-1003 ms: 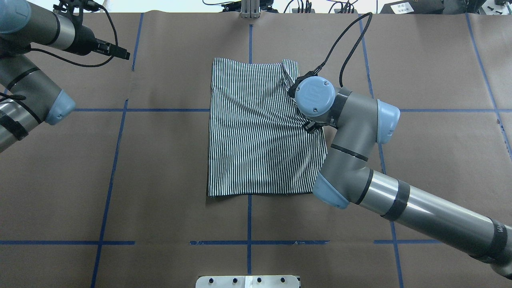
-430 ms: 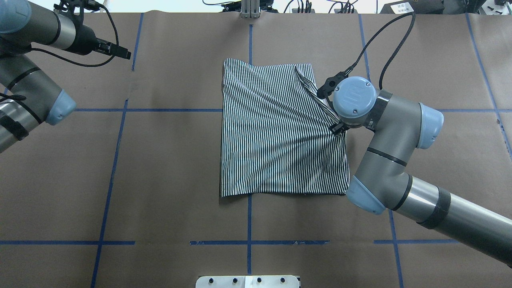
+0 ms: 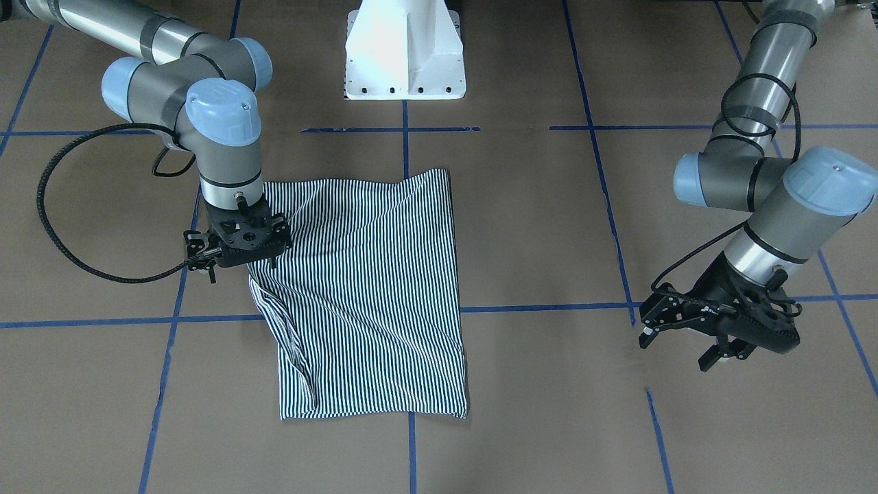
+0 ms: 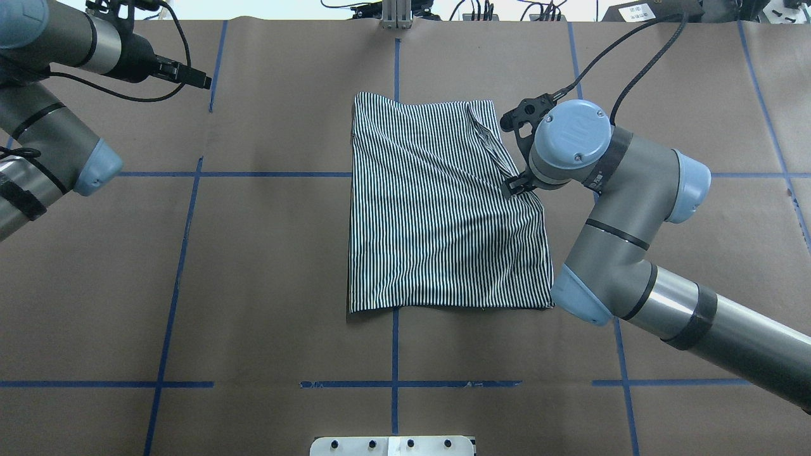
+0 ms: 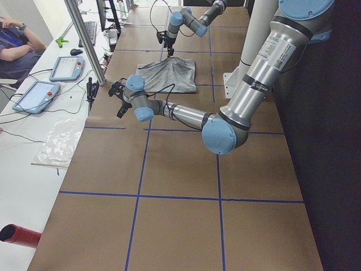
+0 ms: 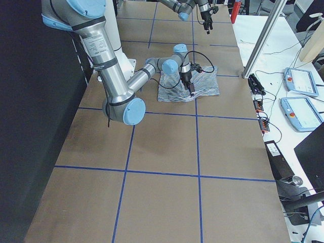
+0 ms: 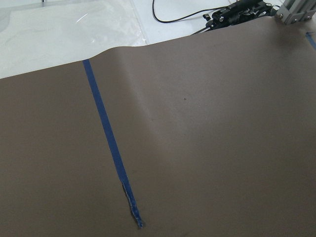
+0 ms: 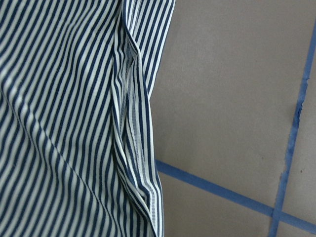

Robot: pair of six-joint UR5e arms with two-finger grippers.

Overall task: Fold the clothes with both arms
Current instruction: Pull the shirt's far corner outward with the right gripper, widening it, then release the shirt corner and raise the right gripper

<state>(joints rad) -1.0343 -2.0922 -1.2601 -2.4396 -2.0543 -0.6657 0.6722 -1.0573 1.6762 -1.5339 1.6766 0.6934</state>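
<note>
Hovering over the left of the brown-papered table (image 4: 266, 266), well apart from the cloth, the left gripper (image 3: 679, 343) has its fingers spread wide and empty. The striped polo shirt (image 4: 437, 215) lies folded to a creased rectangle mid-table. The right gripper (image 3: 238, 241) points down over its right edge; those fingers are parted and pinch no cloth.

Bright even light, soft shadows, sharp
</note>
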